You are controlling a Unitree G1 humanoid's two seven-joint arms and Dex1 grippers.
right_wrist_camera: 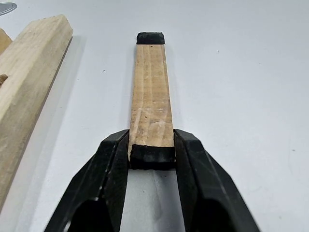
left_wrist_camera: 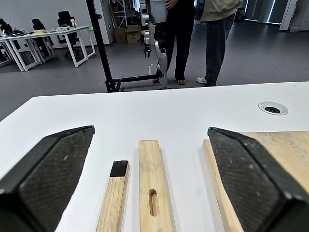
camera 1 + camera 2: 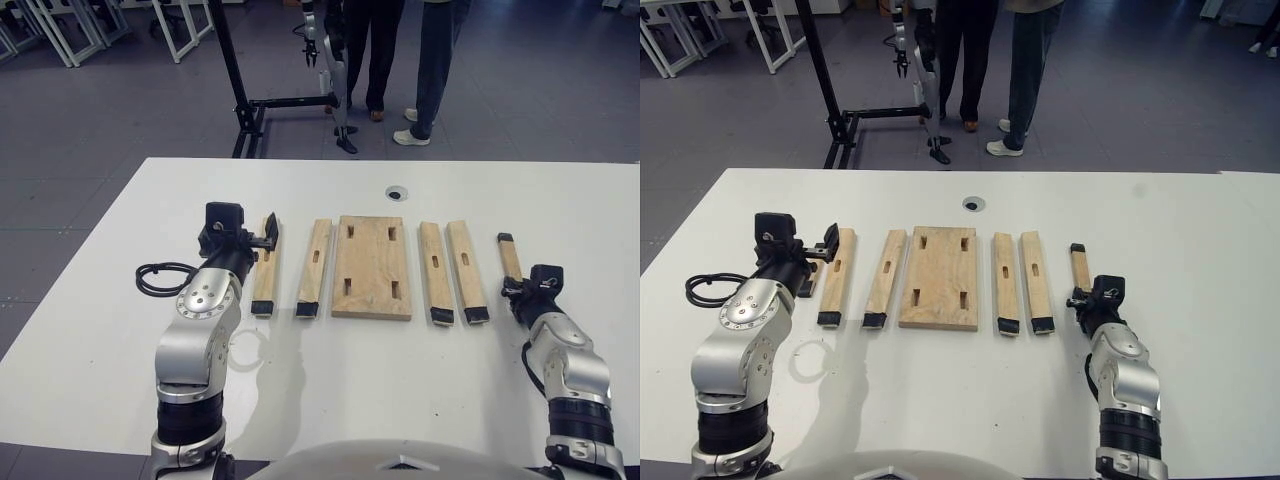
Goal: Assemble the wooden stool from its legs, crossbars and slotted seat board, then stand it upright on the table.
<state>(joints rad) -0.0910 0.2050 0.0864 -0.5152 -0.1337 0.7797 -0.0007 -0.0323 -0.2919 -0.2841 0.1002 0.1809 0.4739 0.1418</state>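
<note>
STATUS: I find nothing joined yet | pale slotted wooden seat board (image 3: 372, 266) flat mid-table, four black-footed wooden legs (image 3: 314, 268) paired either side | right gripper (image 1: 151, 145) pinched on near end of short black-tipped wooden crossbar (image 1: 151, 92), lying on white table (image 3: 400, 380) | left gripper (image 2: 150, 133) spread wide, empty, over second crossbar (image 2: 113, 203) | TO DO, in my judgement: all assembly, standing upright.

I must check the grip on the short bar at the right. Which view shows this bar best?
The right wrist view: the short crossbar lies close, and the right end effector clamps its black-capped near end from both sides. Both eye views show it small, with the near end partly hidden by the end effector.
</note>
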